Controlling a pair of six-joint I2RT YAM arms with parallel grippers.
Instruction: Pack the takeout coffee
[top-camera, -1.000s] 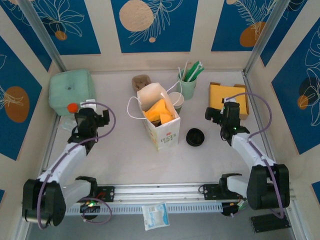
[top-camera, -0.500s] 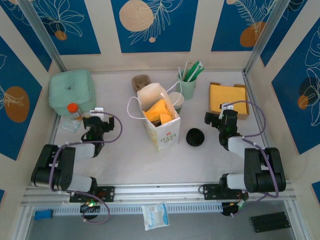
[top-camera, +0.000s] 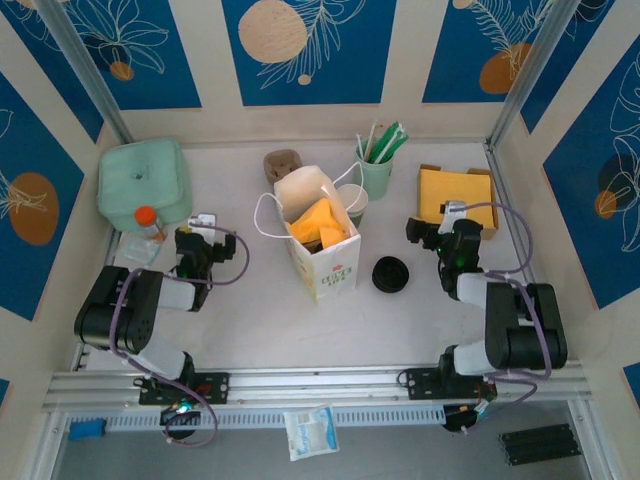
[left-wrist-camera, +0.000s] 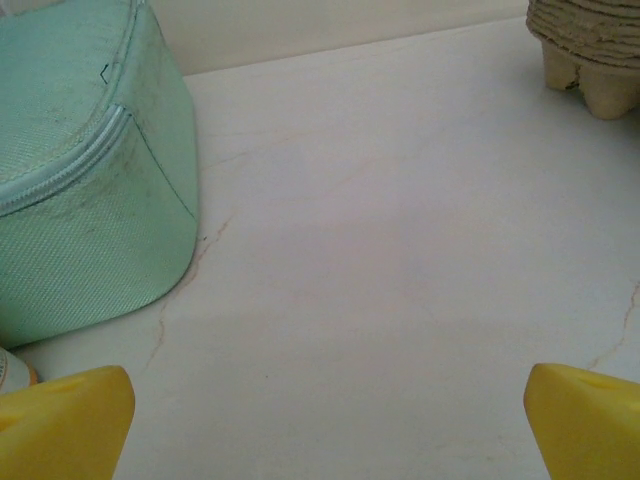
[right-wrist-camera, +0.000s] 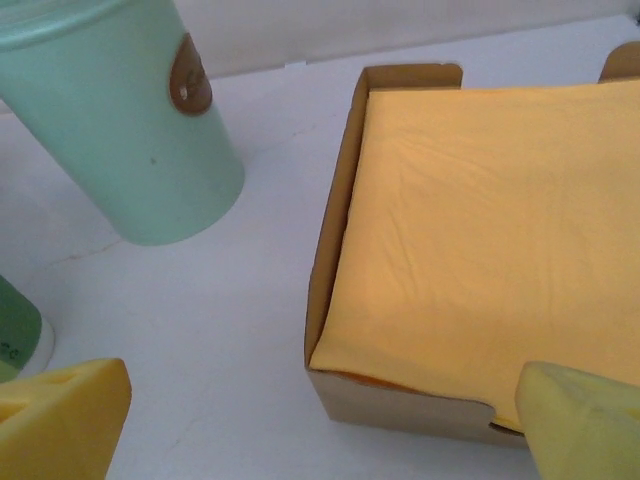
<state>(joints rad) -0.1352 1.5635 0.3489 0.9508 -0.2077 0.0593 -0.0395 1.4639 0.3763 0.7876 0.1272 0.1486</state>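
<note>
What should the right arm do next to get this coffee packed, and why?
Probably turn the right gripper toward the black lid lying on the table nearby. Its jaws are open and empty, facing the mint-green straw cup and the napkin box, while the small white cup beside the paper bag looks uncovered, so lidding it likely comes before packing.

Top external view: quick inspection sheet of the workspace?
Surface: pale table, faint veins, no spills seen.
Job's things: takeout coffee upright by paper bag's right side, uncovered; black lid flat on table nearby.
Clutter: straw cup, pulp carrier, napkin box, mint case, orange-capped bottle, packet on near ledge.
End effectors: left end effector and right end effector open, empty.
Cables: purple cables loop along both arms.
Surroundings: blue-patterned panels; also a clear packet by the orange-capped bottle, a blue item and a black slotted item at the near edge.
</note>
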